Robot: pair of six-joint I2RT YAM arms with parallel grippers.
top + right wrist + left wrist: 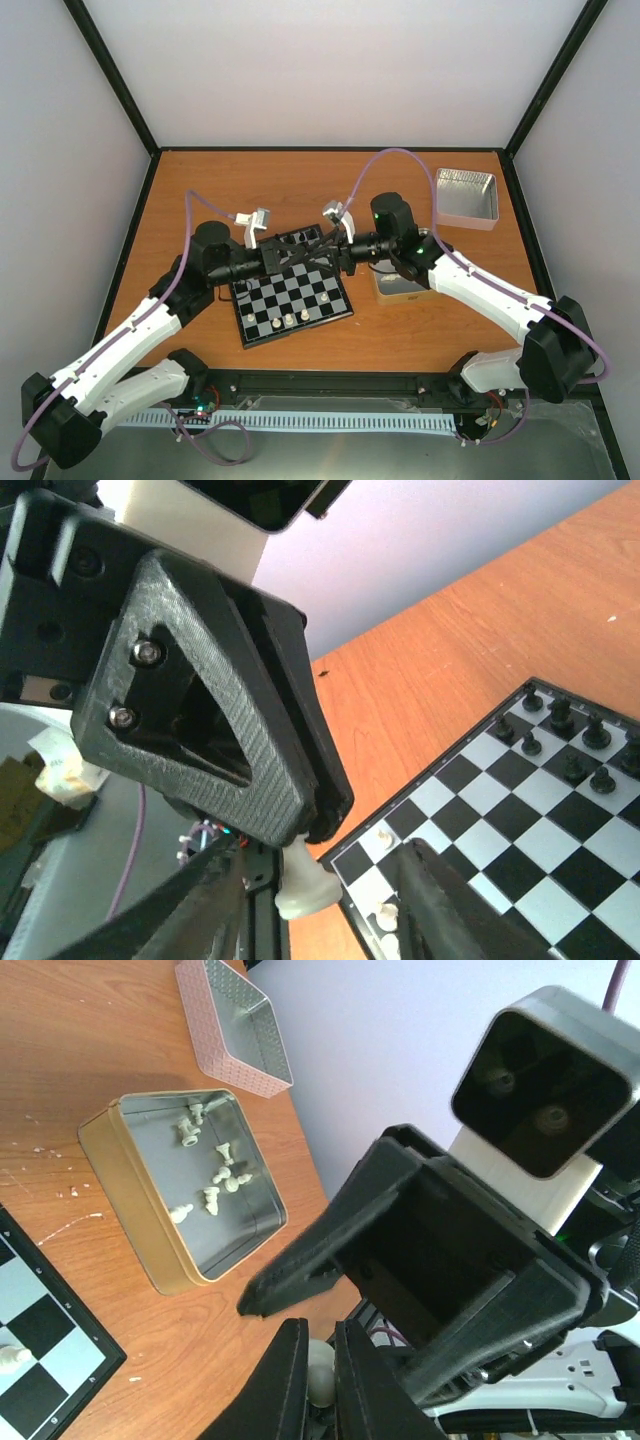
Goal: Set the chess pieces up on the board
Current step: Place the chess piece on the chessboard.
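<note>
Wood-grain table (300, 185), shiny metal tin (125, 1205), smooth plastic chess piece (305, 885)

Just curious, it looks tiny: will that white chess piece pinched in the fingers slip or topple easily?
Probably light: the white chess piece is far smaller than the left fingers pinching it. Its smooth plastic look suggests it could slip. With such a small base, it likely tips.

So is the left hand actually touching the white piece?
Touching. Left wrist view: the white piece sits pinched between the closed fingers of the left hand, no gap either side. Right wrist view shows it hanging from that hand's tip.
</note>
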